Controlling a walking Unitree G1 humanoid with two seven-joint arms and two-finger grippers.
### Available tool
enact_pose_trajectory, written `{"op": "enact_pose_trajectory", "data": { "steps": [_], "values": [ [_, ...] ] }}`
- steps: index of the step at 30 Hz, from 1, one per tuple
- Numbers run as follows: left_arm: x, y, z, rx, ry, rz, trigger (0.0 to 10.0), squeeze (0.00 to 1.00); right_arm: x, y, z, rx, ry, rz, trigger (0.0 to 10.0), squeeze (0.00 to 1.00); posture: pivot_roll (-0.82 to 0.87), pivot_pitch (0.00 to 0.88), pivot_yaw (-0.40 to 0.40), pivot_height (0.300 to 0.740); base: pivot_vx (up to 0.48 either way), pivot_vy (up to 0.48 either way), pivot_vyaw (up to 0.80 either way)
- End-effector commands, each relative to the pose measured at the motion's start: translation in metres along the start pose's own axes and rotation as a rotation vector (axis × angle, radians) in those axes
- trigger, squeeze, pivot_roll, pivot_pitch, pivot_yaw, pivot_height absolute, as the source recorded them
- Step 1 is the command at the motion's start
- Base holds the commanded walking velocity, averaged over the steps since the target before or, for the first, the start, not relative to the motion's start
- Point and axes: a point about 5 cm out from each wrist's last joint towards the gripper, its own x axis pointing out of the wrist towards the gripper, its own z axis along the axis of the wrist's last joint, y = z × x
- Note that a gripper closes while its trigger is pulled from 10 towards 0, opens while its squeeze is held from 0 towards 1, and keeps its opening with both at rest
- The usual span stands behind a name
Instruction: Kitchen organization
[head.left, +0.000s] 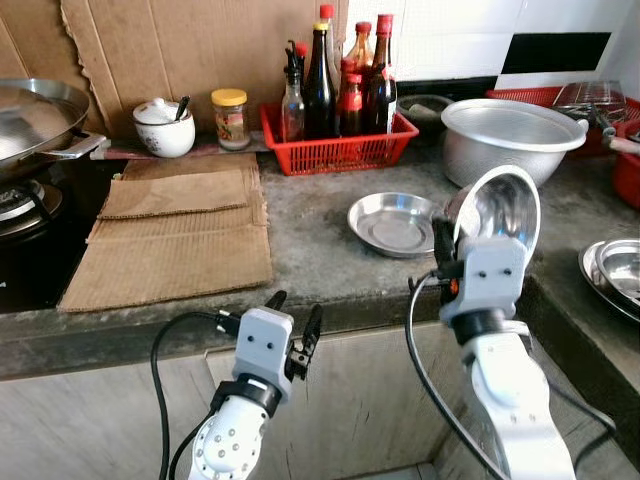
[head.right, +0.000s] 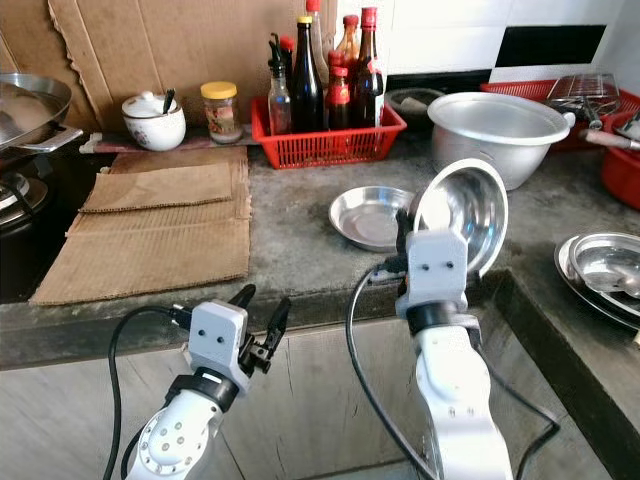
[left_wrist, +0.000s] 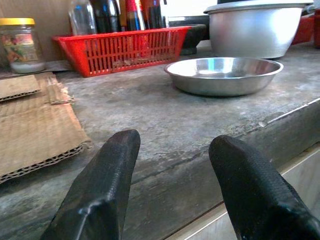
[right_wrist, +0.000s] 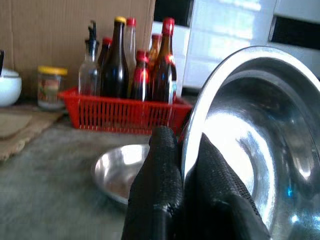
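Observation:
My right gripper (head.left: 446, 235) is shut on the rim of a steel bowl (head.left: 500, 212), holding it tilted upright above the counter's front edge; the wrist view has the rim pinched between its fingers (right_wrist: 160, 185). A second steel bowl (head.left: 395, 223) lies flat on the grey counter (head.left: 310, 240) just left of it, also seen as the shallow bowl (left_wrist: 223, 75). My left gripper (head.left: 295, 312) stands open and empty in front of the counter edge, lower and to the left, its fingertips (left_wrist: 112, 175) apart.
A red basket of sauce bottles (head.left: 337, 140) stands at the back, a large aluminium basin (head.left: 510, 135) to its right. Cardboard sheets (head.left: 175, 235) cover the counter's left. A jar (head.left: 230, 117), a white pot (head.left: 163, 127), a wok (head.left: 30, 115) and stacked steel plates (head.left: 615, 270) stand around.

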Motion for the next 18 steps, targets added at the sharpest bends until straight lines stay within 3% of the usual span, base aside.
{"op": "enact_pose_trajectory", "data": {
  "steps": [1, 11, 12, 13, 15, 18],
  "values": [
    [-0.002, -0.001, 0.005, -0.011, -0.027, -0.012, 10.0, 0.0, -0.002, 0.002, 0.011, -0.001, -0.058, 0.007, 0.0, 0.0, 0.03, 0.0, -0.012, 0.74, 0.0, 0.0, 0.0],
    [-0.004, -0.006, 0.006, 0.009, -0.039, -0.065, 10.0, 0.0, -0.008, 0.014, -0.001, 0.103, 0.014, 0.126, 0.0, 0.0, 0.03, 0.0, -0.018, 0.74, 0.0, 0.0, 0.0],
    [-0.006, -0.007, 0.006, 0.009, -0.04, -0.074, 10.0, 0.0, -0.009, 0.016, -0.002, 0.12, 0.018, 0.15, 2.5, 0.0, 0.03, 0.0, -0.015, 0.74, 0.0, 0.0, 0.0],
    [-0.006, -0.008, 0.006, 0.008, -0.038, -0.08, 10.0, 0.0, -0.01, 0.016, -0.002, 0.125, 0.021, 0.156, 4.3, 0.0, 0.03, 0.0, -0.015, 0.74, 0.0, 0.0, 0.0],
    [-0.008, -0.01, 0.005, 0.008, -0.037, -0.095, 10.0, 0.0, -0.011, 0.017, -0.003, 0.142, 0.03, 0.177, 10.0, 0.0, 0.03, 0.0, -0.018, 0.74, 0.0, 0.0, 0.0],
    [-0.008, -0.01, 0.005, 0.009, -0.037, -0.1, 10.0, 0.0, -0.012, 0.017, -0.003, 0.147, 0.028, 0.191, 10.0, 0.0, 0.03, 0.0, -0.018, 0.74, 0.0, 0.0, 0.0]
  ]
}}
